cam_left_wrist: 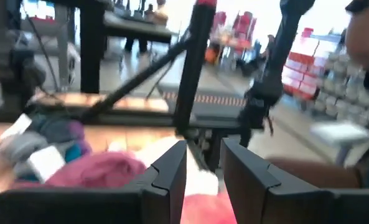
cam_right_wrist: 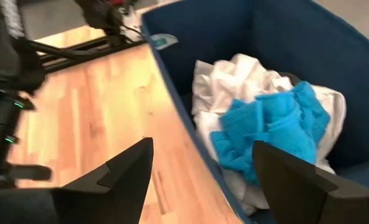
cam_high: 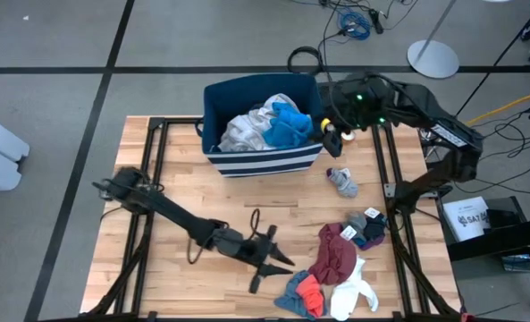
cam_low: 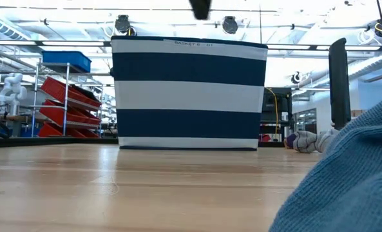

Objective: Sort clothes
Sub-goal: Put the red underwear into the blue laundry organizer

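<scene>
The right claw (cam_right_wrist: 203, 177) hangs partly open and empty over the right edge of the striped bin (cam_high: 263, 163), above a blue cloth (cam_right_wrist: 274, 127) lying on white clothes (cam_right_wrist: 234, 78) inside. The left claw (cam_left_wrist: 203, 171), slightly parted, holds nothing near the maroon garment (cam_high: 338, 252) in the pile on the surface (cam_high: 193, 201), near right. A grey sock (cam_high: 343, 182) lies apart.

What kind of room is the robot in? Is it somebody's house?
Probably not a house: it looks like a workshop or robot lab. Metal shelves hold red bins, cables trail over the grey floor, and a black frame sits on the wooden table.
</scene>
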Controlling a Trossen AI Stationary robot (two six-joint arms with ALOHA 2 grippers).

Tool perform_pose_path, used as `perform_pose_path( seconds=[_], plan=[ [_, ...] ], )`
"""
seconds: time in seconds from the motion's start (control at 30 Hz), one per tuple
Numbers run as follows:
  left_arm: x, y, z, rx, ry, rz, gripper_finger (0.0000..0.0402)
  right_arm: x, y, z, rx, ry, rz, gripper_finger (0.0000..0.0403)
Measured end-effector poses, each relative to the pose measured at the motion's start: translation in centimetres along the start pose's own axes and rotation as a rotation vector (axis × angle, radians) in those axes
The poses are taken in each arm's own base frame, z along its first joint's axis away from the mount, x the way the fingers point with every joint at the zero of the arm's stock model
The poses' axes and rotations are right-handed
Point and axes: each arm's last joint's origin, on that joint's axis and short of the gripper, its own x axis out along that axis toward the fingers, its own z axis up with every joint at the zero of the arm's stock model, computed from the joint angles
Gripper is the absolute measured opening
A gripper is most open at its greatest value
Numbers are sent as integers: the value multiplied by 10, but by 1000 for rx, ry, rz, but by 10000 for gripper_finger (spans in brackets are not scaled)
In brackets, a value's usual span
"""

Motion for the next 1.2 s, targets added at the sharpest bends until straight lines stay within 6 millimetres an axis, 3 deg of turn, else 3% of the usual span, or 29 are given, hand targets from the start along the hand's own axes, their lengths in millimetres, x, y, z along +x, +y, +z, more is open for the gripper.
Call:
perform_pose_path(
  seconds=[0.2,0.37,0.43,0.6,0.77,1.03,1.2],
  plan=[
    [54,6,-8,-84,-47,-119,107,-7,6,-1,12,-17,20,259],
    [96,7,-26,-134,130,-178,107,-7,6,-3,43,-3,18,259],
    [107,3,-24,-131,199,-209,107,-7,6,-3,44,-2,17,259],
    [116,-6,-8,-66,389,-235,107,-7,6,-3,77,2,17,259],
    [113,-5,-12,-40,498,-217,107,-7,6,-4,89,6,16,259],
    [118,15,-33,-85,564,-278,107,-7,5,-3,93,-2,2,259],
    [122,26,-66,-123,639,-320,107,-7,4,-3,90,-8,-38,259]
  ],
)
